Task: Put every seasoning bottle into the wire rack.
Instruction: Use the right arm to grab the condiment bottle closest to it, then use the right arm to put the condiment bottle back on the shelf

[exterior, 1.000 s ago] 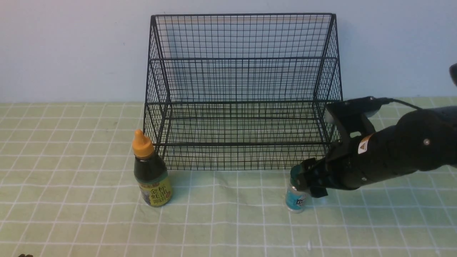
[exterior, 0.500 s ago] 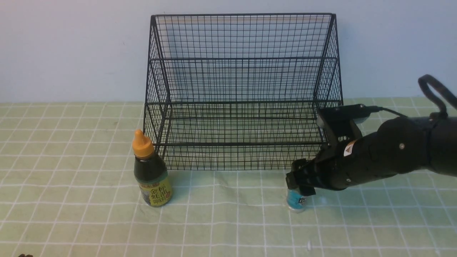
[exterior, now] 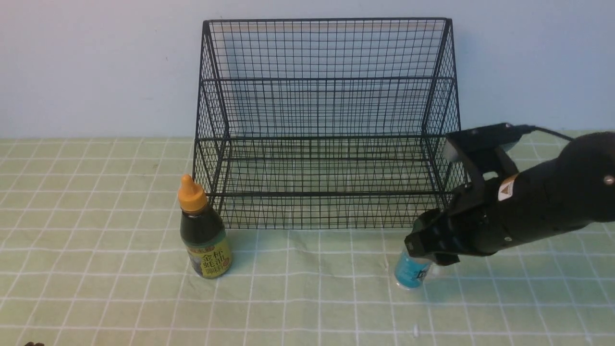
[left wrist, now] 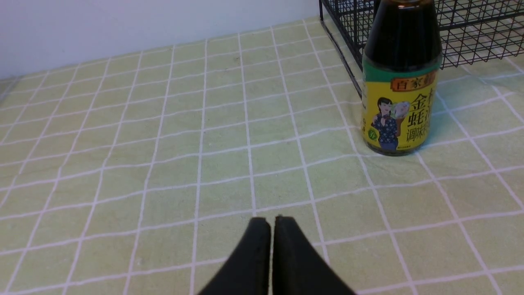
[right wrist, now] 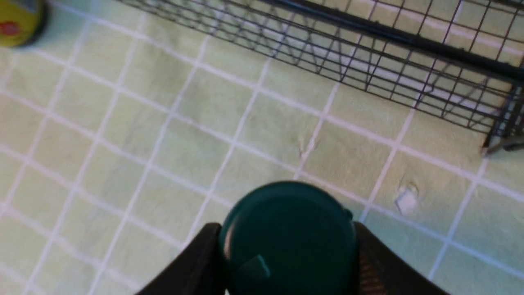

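One seasoning bottle is standing on the green checked bench [exterior: 307, 312] in the front view and another is held just above it, both outside the wire rack [exterior: 326, 125], which is sitting at the back near the wall. The large dark-sauce bottle [exterior: 204, 235], with its orange pointed cap, is standing just beside the rack's front left corner. The small jar [exterior: 411, 273] is held just off the bench in front of the rack's right corner and leaning slightly, with the right gripper [exterior: 425, 242] holding its top; its blue label is too small to read. In the left wrist view, the left gripper [left wrist: 272, 223] is hanging low over bare cloth, well apart from the large bottle, its jaws pressed together on nothing. The bottle's yellow label is showing a drawn woman and Chinese characters, with 百家, 金, 蚝 and 调味 readable. In the right wrist view, the right jaws are clasping the jar's dark green cap [right wrist: 288, 237] from both sides, touching it. Doing this step well likely means lifting straight up, keeping the jar upright, clearing the rack's front rail, then lowering gently onto a shelf, since a cap-only hold could let it swing or slip.
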`<state>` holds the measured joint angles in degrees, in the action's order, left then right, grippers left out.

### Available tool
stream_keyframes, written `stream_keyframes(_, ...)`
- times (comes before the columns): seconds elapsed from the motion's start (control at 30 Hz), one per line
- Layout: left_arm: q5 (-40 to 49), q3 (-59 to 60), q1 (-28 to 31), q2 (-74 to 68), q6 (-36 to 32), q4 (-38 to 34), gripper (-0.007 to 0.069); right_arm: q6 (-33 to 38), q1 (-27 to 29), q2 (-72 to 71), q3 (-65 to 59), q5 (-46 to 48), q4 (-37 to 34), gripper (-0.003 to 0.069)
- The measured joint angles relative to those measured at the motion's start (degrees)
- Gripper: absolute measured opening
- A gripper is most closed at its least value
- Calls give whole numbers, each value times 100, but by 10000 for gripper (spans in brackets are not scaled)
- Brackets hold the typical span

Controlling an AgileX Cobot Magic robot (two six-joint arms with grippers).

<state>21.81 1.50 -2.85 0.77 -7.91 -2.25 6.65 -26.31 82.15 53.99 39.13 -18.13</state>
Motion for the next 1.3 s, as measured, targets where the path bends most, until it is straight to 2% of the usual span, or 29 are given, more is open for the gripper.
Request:
stream_keyframes(0.17,0,0,0,0,0,0,-6,0,0,-894,421,367,-36,332)
stream_keyframes(0.33,0,0,0,0,0,0,-6,0,0,-1005,1131,361,226,332)
stream_keyframes(0.63,0,0,0,0,0,0,-6,-160,0,396,2152,361,1121,332)
stream_keyframes(1.3,0,0,0,0,0,0,-6,-206,0,2179,2307,-76,1339,332)
